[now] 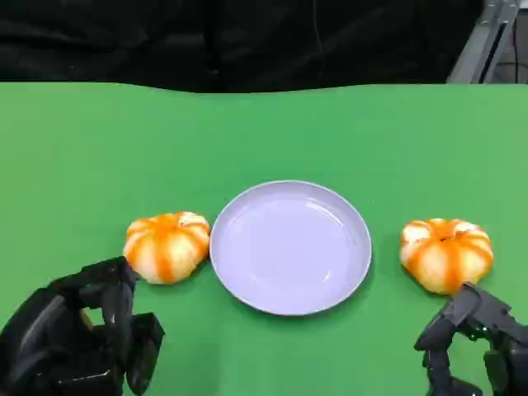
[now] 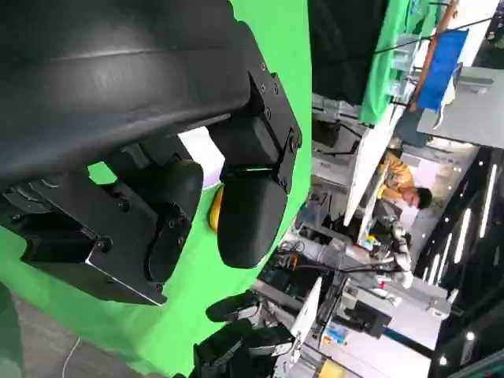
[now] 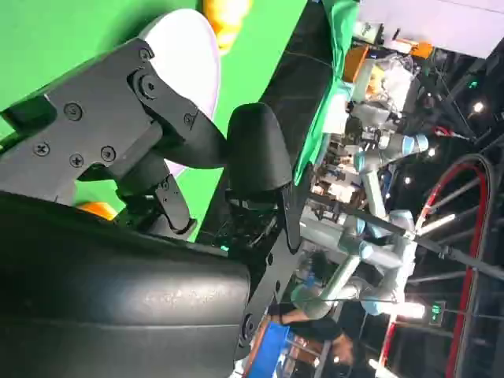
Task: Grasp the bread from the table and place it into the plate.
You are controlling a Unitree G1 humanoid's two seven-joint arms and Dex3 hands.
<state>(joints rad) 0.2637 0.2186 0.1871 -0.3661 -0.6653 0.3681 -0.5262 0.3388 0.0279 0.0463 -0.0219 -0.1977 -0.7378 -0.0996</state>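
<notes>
An empty pale lilac plate lies in the middle of the green table. One round orange-and-white striped bread sits just left of it, and a second bread sits to its right. My left hand hovers just in front of the left bread, fingers apart, holding nothing. My right hand hangs just in front of the right bread, also empty. In the right wrist view the plate and the far bread show beyond the fingers. The left wrist view shows a sliver of bread behind a finger.
The green cloth covers the whole table, with a black backdrop behind its far edge. A grey stand leans at the back right. A person sits among lab equipment far beyond the table.
</notes>
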